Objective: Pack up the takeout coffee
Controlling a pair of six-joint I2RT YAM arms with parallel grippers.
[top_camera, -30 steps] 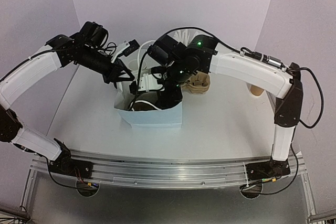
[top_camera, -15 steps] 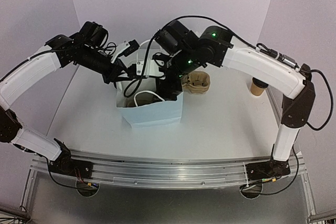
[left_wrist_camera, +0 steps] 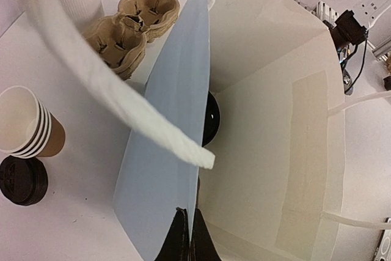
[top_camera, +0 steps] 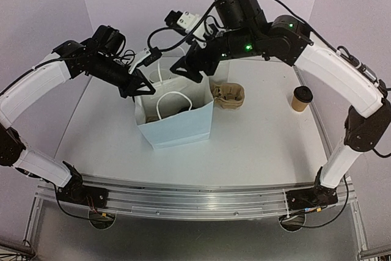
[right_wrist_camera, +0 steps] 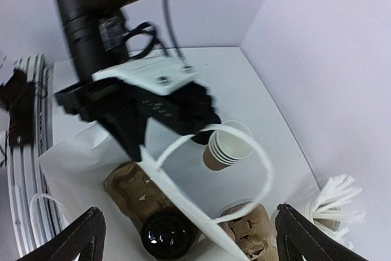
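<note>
– Around the pale blue bag [top_camera: 177,128] on the worktop [top_camera: 263,148]: what are the two hands doing?
– The left hand [left_wrist_camera: 187,239] is pinched shut on the bag's back-left rim, apparently to keep the mouth spread. The right hand [right_wrist_camera: 188,209] hangs above the opening, jaws wide, holding nothing.
– And the coffee?
– One black-lidded cup [right_wrist_camera: 165,235] sits inside the bag, seemingly in a cardboard carrier [right_wrist_camera: 129,189], though it's dim there. Another lidded cup [top_camera: 300,98] stands well right of the bag, unpacked.
</note>
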